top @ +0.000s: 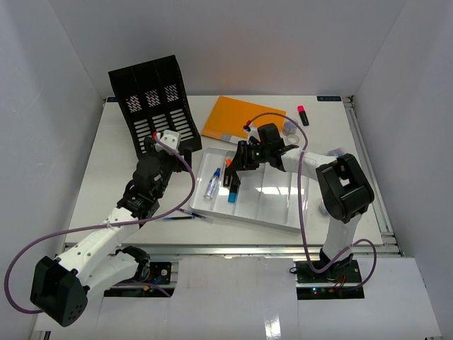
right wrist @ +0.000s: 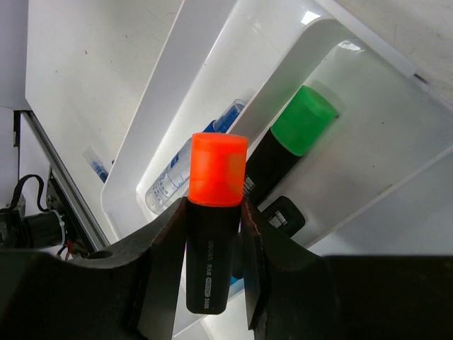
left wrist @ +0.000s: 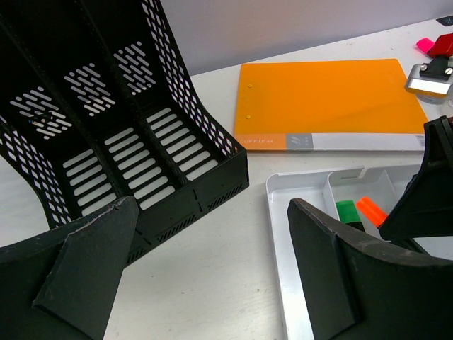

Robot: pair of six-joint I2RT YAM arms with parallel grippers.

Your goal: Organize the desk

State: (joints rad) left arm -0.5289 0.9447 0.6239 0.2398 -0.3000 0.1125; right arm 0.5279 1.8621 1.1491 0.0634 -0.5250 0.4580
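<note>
The desk [top: 117,170] is a wide white tabletop. My right gripper [top: 232,168] is opening to let go of an orange-capped black highlighter [right wrist: 216,212] at the left end of the white compartmented tray [top: 272,218]. A green-capped highlighter [right wrist: 294,142] lies in the tray compartment below it. A clear bottle with a blue label [top: 212,184] lies in the leftmost compartment. My left gripper [top: 173,145] is open and empty above the desk, between the black file rack [top: 156,99] and the tray's left rim [left wrist: 283,234].
An orange folder [top: 244,117] lies behind the tray. A pink highlighter [top: 303,113] and a clear round container [top: 289,129] lie at the back right. A pen [top: 177,214] lies on the desk left of the tray. A blue-capped marker [top: 232,195] lies in the tray.
</note>
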